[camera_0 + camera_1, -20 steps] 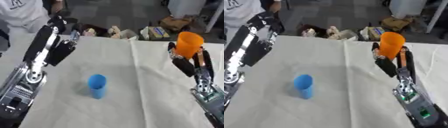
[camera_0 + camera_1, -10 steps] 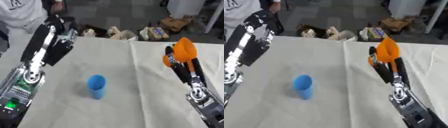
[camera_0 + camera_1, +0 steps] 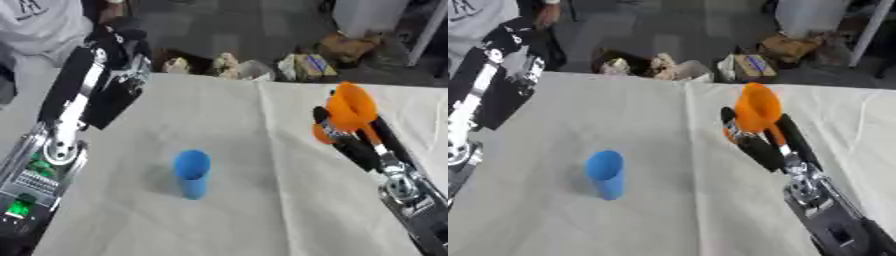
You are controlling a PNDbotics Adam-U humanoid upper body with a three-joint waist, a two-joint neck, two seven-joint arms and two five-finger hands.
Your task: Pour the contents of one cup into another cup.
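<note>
Cups are the two things in play on the white cloth (image 3: pixel 262 210) that covers the table. At the left edge, the left arm runs up along the side of the table, and the left hand (image 3: pixel 122 45) sits raised near the far left corner, over the edge of the cloth; it is too dark and blurred to tell how its fingers are set, and it touches neither cup. Next along, the blue cup (image 3: pixel 192 173) stands upright on the cloth, a little left of the middle and alone, its mouth facing up; whether anything is inside cannot be seen. A crease in the cloth runs from the far edge toward the near side just right of it. Further right, the orange cup (image 3: pixel 753 112) is lifted above the cloth and tilted, its mouth turned up and toward the right. The right hand (image 3: pixel 741 135) has its dark fingers curled round the lower part of that cup. The orange cup is well apart from the blue one.
</note>
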